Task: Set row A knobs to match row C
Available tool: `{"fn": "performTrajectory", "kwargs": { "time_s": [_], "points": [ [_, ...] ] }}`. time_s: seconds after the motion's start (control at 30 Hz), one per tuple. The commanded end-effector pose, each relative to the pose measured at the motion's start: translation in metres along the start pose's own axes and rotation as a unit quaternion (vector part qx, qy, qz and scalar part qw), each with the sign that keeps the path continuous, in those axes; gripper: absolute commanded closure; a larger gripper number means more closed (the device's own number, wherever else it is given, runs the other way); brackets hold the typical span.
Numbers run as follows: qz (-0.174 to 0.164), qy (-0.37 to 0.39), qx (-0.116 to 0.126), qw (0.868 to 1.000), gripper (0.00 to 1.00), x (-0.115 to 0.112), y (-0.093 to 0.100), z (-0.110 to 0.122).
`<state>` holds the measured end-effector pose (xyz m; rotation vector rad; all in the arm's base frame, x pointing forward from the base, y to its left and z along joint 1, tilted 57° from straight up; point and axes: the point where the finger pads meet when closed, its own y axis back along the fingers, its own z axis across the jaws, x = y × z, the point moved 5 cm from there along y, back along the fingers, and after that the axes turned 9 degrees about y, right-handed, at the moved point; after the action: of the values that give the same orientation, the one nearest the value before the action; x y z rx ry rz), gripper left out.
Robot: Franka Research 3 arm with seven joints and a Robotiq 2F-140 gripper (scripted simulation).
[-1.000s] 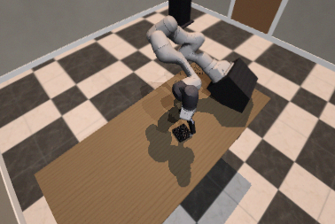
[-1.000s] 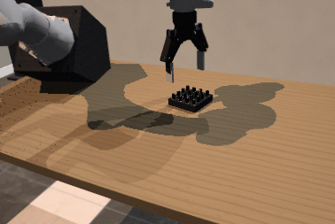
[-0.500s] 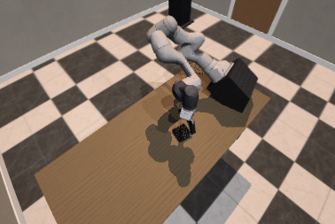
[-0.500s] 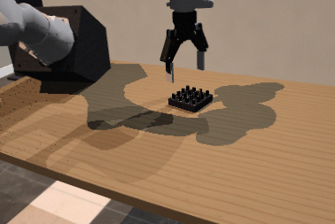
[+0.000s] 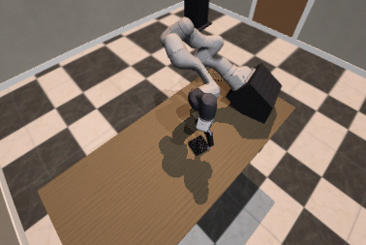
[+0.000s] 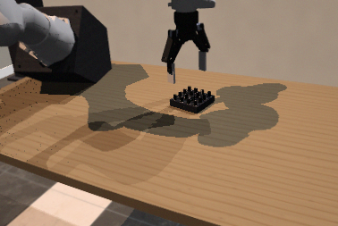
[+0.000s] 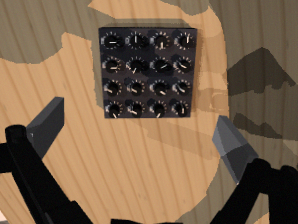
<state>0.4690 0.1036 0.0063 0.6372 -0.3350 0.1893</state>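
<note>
Two fingers (image 5: 209,138) (image 6: 188,71) stand wide above open wood beside the knob box (image 5: 196,145) (image 6: 192,103) (image 7: 148,116).

Grey walls (image 5: 87,9) surround a checkered floor (image 5: 92,69) (image 6: 67,205); a brown door (image 5: 286,1) has pale trim

A brown door (image 5: 286,1) stands beyond checkered floor (image 5: 92,69).

The black knob box (image 5: 198,143) (image 6: 192,102) (image 7: 148,73), 16 white-lined knobs in 4 rows, lies flat on the wooden table (image 5: 121,178) (image 6: 268,173) (image 7: 150,165).
</note>
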Motion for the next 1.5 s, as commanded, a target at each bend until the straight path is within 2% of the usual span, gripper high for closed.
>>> {"fn": "performTrajectory", "kwargs": {
  "time_s": [0.0, 1.0, 1.47],
  "points": [
    [0.001, 0.003, 0.001, 1.0, 0.0, 0.0, 0.0, 0.0],
    [0.0, 0.003, 0.001, 1.0, 0.0, -0.006, 0.0, 0.0],
    [0.0, 0.003, 0.001, 1.0, 0.0, -0.033, 0.0, -0.002]
  ]
}}
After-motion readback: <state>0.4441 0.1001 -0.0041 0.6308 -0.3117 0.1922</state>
